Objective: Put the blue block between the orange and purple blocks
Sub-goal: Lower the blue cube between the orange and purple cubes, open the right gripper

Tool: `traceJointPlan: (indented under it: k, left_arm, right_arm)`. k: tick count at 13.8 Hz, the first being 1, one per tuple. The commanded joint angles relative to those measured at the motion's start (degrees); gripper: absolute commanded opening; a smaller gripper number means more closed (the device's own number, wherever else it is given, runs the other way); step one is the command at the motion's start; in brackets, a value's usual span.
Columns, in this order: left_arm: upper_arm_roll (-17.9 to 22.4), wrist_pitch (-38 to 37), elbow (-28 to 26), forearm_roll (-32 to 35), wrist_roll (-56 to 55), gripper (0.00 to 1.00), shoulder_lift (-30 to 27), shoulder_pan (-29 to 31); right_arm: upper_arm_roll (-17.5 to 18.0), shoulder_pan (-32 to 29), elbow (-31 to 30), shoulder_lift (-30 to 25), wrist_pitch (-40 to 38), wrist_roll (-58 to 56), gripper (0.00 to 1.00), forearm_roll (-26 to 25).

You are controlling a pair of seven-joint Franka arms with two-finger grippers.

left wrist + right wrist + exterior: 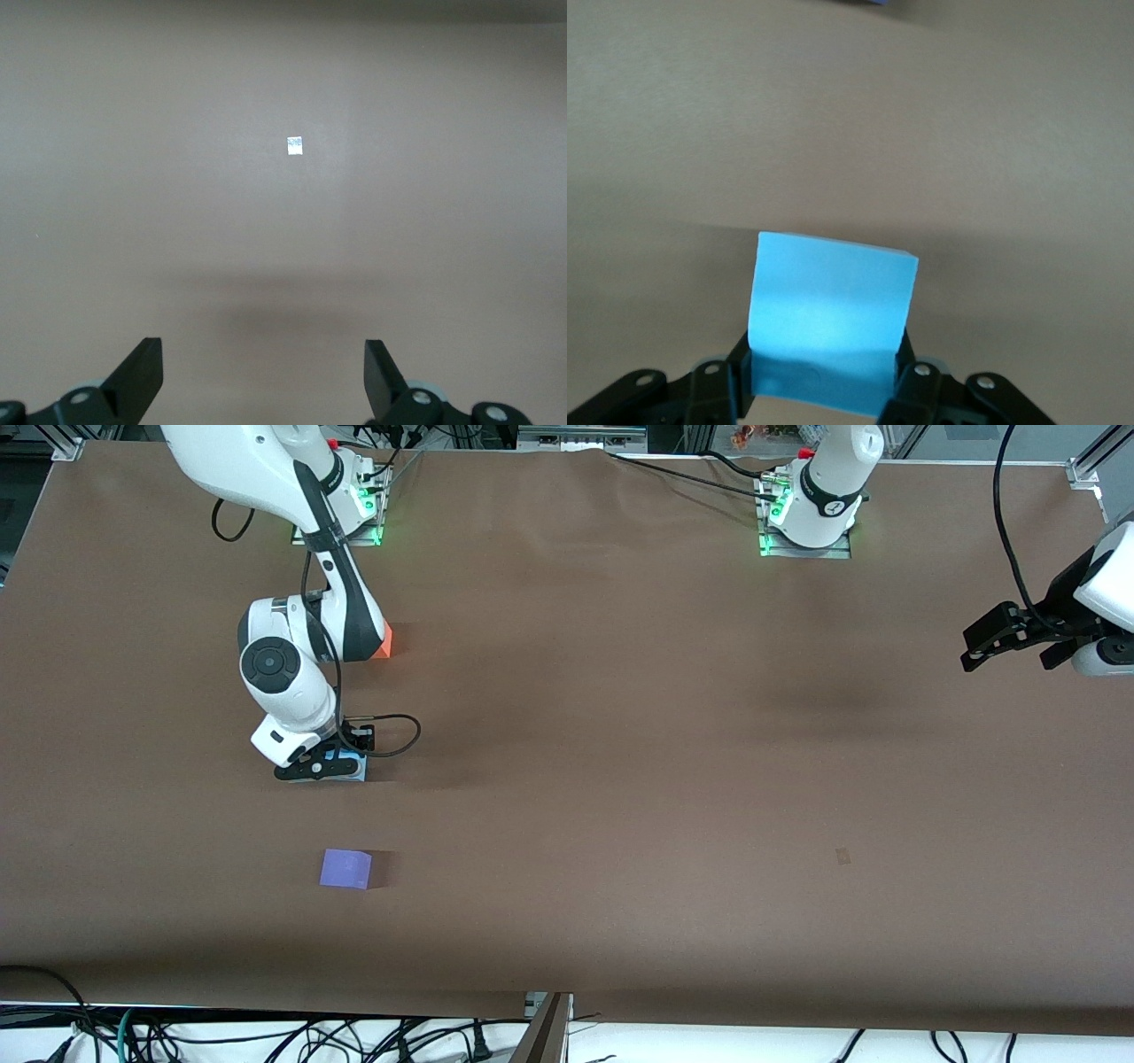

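My right gripper [326, 767] is low at the table, shut on the sky-blue block [355, 767], which lies in line between the orange and purple blocks. In the right wrist view the blue block [833, 297] fills the gap of the gripper [824, 365], with a finger against each side. The orange block [383, 643] is farther from the front camera, mostly hidden by the right arm. The purple block [345, 868] is nearer to the camera, standing free. My left gripper [997, 638] is open and empty, waiting in the air at the left arm's end of the table, and shows in its own view [264, 365].
A small pale mark [842, 856] lies on the brown table cover toward the left arm's end; it also shows in the left wrist view [295, 145]. Cables hang along the table edge nearest the camera.
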Motion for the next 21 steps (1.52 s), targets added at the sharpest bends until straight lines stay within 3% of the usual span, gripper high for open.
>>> traceJointPlan:
  k: [1,3,7,8,9,10,13,21]
  left_arm:
    - [0.13,-0.74,0.62,-0.97,0.35,1.0,-0.08,-0.17]
    - [0.13,-0.74,0.62,-0.97,0.44,1.0,-0.08,-0.17]
    - [0.13,-0.83,0.62,-0.97,0.35,1.0,-0.08,-0.17]
    - [0.13,-0.83,0.62,-0.97,0.35,1.0,-0.08,-0.17]
    - [0.13,-0.83,0.62,-0.97,0.35,1.0,-0.08,-0.17]
    - [0.13,-0.83,0.62,-0.97,0.35,1.0,-0.08,-0.17]
    - [0.13,-0.83,0.62,-0.97,0.35,1.0,-0.08,-0.17]
    - [0.13,-0.83,0.62,-0.97,0.35,1.0,-0.08,-0.17]
  right_arm:
    - [0.42,0.09,-2.37,-2.75,0.73,-6.63,0.01,6.09]
    - [0.42,0.09,-2.37,-2.66,0.64,-10.68,0.02,11.12]
    - [0.42,0.09,-2.81,-2.66,0.03,-10.08,0.05,11.31]
    - [0.42,0.09,-2.72,-2.66,0.02,-9.99,0.17,11.31]
    - [0.42,0.09,-2.72,-2.49,-0.15,-10.08,0.54,11.31]
    - [0.33,0.09,-2.55,-2.57,-0.24,-10.17,1.0,11.31]
    - [-0.89,0.09,1.39,-3.62,-4.34,-10.69,1.0,11.31]
    - [-10.55,0.0,25.55,-3.54,-38.52,-11.31,1.0,10.26]
